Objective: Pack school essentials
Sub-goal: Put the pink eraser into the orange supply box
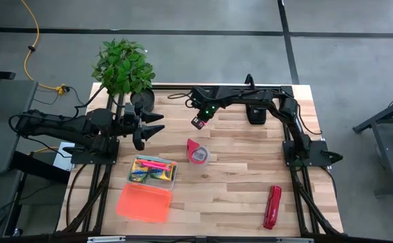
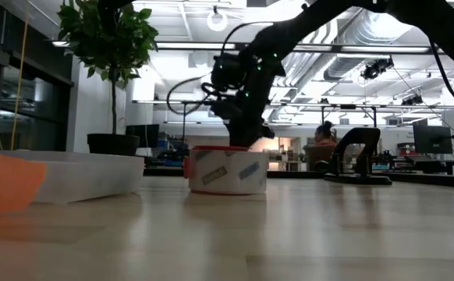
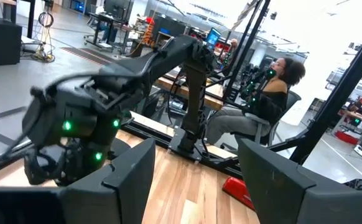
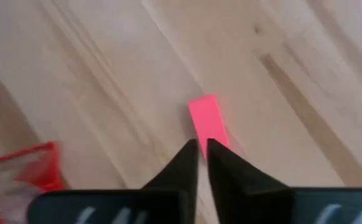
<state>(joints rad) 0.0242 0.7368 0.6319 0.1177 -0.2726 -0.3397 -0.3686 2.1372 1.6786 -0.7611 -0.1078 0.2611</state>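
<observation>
My right gripper point(image 1: 198, 123) reaches from the right to the table's middle, just beyond the red tape roll point(image 1: 198, 153), and points steeply down. It is shut on a tiny pink piece point(image 4: 206, 121). An open clear case point(image 1: 154, 172) at the near left holds a pink-red marker point(image 1: 152, 164) and other small things; its orange lid point(image 1: 142, 202) lies flat beside it. My left gripper point(image 1: 149, 128) waits open at the left, pointing level, nothing between its fingers point(image 3: 131, 180). My right gripper has the pink piece by its near end point(image 4: 213, 138), pinched at the very fingertips, which come slanting down from above. One finger point(image 4: 221, 163) hides part of the contact. The rest of the piece sticks out beyond the tips over the wooden tabletop; whether it clears the table does not show.
A potted plant point(image 1: 123, 67) stands at the far left corner. A long red stapler point(image 1: 272, 207) lies near the front right. In the low view the tape roll point(image 2: 227, 170) hides my right gripper's tips. A person point(image 3: 274, 93) sits beyond the table.
</observation>
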